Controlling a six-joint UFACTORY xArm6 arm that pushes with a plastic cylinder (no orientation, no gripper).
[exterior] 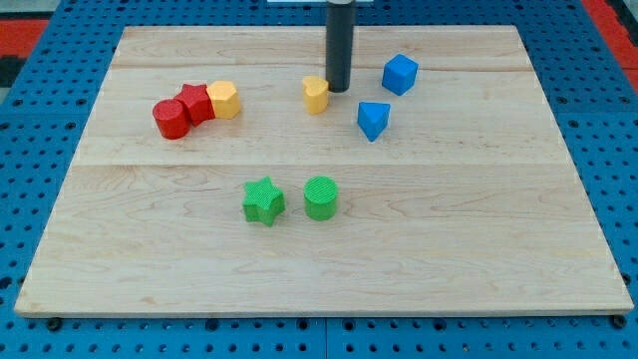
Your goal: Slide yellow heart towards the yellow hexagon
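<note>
The yellow heart (316, 95) lies near the top middle of the wooden board. My tip (339, 89) stands right beside it on its right, touching or nearly touching. The yellow hexagon (223, 99) lies to the heart's left, about a hand's width away, touching a red star (196, 103). The rod comes down from the view's top edge.
A red cylinder (170, 119) touches the red star at the left. A blue cube (400, 74) and a blue block (374, 120) lie right of my tip. A green star (263, 200) and a green cylinder (321, 197) sit in the middle. The board (478, 249) rests on a blue pegboard.
</note>
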